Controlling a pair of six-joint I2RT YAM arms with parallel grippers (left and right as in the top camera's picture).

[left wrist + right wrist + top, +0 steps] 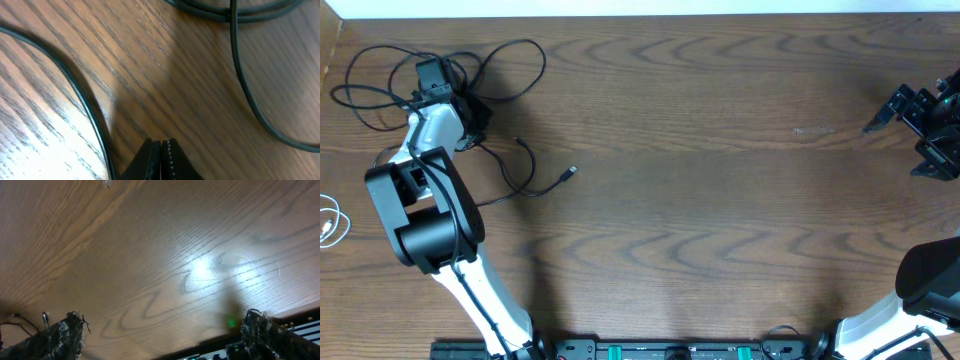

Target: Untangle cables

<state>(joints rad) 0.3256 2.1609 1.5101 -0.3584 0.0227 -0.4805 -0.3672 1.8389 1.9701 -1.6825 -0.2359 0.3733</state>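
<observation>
Left fingers (149,161) together, right fingers (60,337) apart — two black cables (233,30), one white cable (331,228).

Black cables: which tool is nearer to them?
Left. The left tool sits shut among the black cables; the right tool is open, far across the table.

The worktop (720,200) is brown wood with bold wavy grain, smooth and semi-glossy, with a bright patch of glare in the right wrist view. The black cables (234,45) have a smooth sheath with a faint sheen. The white cable (340,222) at the left edge is too small to judge. The left arm (432,130) has glossy white plastic shells and matt black housings. The left fingers (148,161) are black with finely ribbed edges, and the right fingers (60,340) look rough and frayed.
</observation>
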